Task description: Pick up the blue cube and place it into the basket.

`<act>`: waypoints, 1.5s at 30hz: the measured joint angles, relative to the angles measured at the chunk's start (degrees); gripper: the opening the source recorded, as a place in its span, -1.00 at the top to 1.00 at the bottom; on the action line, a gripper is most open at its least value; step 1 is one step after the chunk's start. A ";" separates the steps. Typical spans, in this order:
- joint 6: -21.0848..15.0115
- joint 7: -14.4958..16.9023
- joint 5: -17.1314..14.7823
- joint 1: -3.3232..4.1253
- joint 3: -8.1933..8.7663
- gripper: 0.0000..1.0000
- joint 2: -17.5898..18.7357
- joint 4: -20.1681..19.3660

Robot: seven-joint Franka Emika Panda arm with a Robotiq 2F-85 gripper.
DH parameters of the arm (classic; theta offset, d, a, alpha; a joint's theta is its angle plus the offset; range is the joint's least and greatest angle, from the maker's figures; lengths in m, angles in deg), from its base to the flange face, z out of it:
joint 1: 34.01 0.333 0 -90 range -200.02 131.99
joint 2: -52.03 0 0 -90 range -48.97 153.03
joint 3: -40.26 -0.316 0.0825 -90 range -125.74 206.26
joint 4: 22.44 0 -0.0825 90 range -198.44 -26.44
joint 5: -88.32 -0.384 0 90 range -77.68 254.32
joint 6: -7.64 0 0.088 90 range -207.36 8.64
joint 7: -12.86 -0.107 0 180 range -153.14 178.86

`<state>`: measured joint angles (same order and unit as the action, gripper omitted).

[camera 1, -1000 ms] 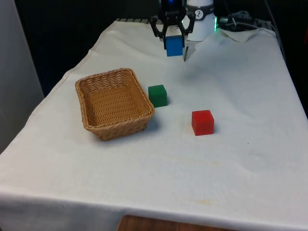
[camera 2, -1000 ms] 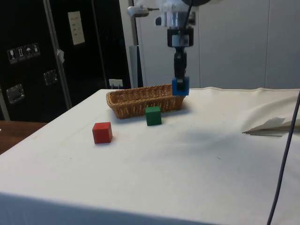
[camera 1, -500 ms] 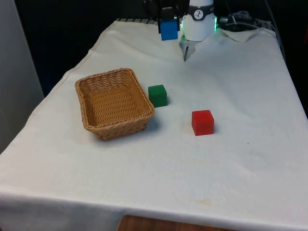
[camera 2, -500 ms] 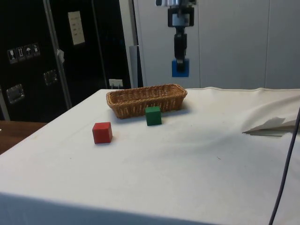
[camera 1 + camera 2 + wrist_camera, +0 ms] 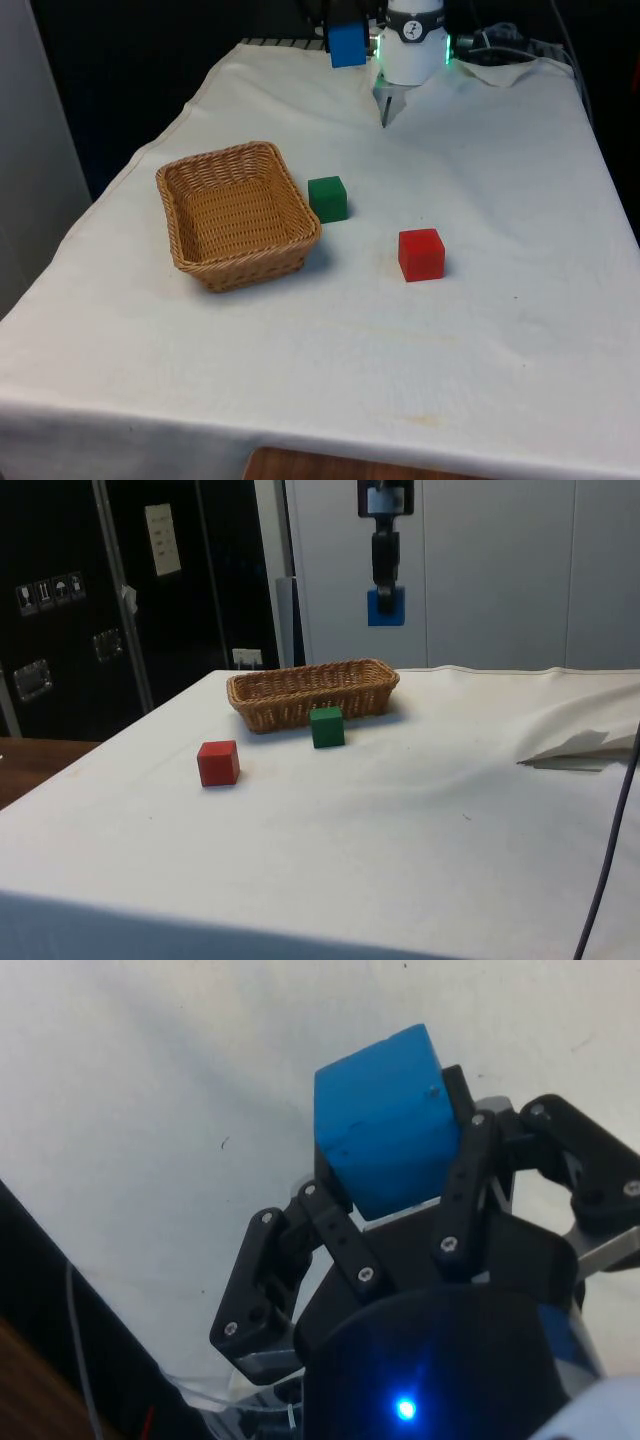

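The blue cube (image 5: 347, 45) hangs high above the table's far end, held in my gripper (image 5: 347, 38), which is shut on it. In the side view the blue cube (image 5: 385, 607) is well above the basket's far end, below my gripper (image 5: 385, 592). The wrist view has the blue cube (image 5: 385, 1130) clamped between the black fingers (image 5: 462, 1195). The wicker basket (image 5: 180, 245) stands empty on the front view's left, nearer the camera than the cube; in the side view the basket (image 5: 300, 702) sits beyond the other cubes.
A green cube (image 5: 327, 198) sits right beside the basket's corner. A red cube (image 5: 421, 254) lies further to the front view's right. A crumpled cloth (image 5: 580, 745) lies at the side view's right.
My gripper has lifted the blue cube higher above the table, and moved it slightly towards the front view's left.
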<state>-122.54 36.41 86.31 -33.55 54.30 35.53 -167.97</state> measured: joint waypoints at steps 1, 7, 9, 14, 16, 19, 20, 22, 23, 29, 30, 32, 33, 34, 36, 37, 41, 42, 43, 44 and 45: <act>0.00 -0.06 -0.06 0.00 0.00 0.96 0.06 0.11; 0.00 -0.92 -0.06 0.06 0.00 0.96 0.92 1.09; 0.00 -1.32 -0.06 0.00 0.06 0.96 1.89 2.12; 0.06 -1.55 -0.06 -0.06 0.34 0.96 3.15 3.44; 0.06 -1.60 -0.06 -0.06 0.46 0.96 3.78 4.01; 0.06 -1.72 -0.06 -0.11 0.74 0.96 4.81 5.04; 0.06 -1.78 -0.06 -0.11 0.80 0.96 5.16 5.39; 0.06 -1.95 -0.06 -0.11 0.92 0.96 5.79 6.02; 0.06 -2.06 -0.06 -0.11 0.97 0.96 6.07 6.25; 0.06 -2.81 -0.06 -0.17 1.43 0.96 7.51 7.51; 0.06 -2.81 -0.06 -0.17 1.43 0.96 7.51 7.51; -0.06 -3.09 -0.06 -0.17 1.55 0.96 8.02 7.85; -0.11 -3.27 -0.06 -0.17 1.60 0.96 8.31 8.02; -0.11 -3.44 -0.06 -0.17 1.66 0.96 8.65 8.25; -0.29 -3.95 -0.06 -0.17 1.78 0.96 9.63 8.94; -0.34 -4.07 -0.06 -0.17 1.83 0.96 9.97 9.17; -0.40 -4.41 -0.11 -0.17 2.06 0.96 10.94 9.91; -0.40 -4.47 -0.11 -0.17 2.18 0.96 11.29 10.14; -0.40 -4.70 -0.17 -0.17 2.29 0.96 11.92 10.66; -0.40 -4.70 -0.17 -0.17 2.29 0.96 11.92 10.66; -0.46 -4.81 -0.23 -0.17 2.41 0.96 12.26 10.77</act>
<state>-123.00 31.59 86.08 -33.73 56.70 47.79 -157.20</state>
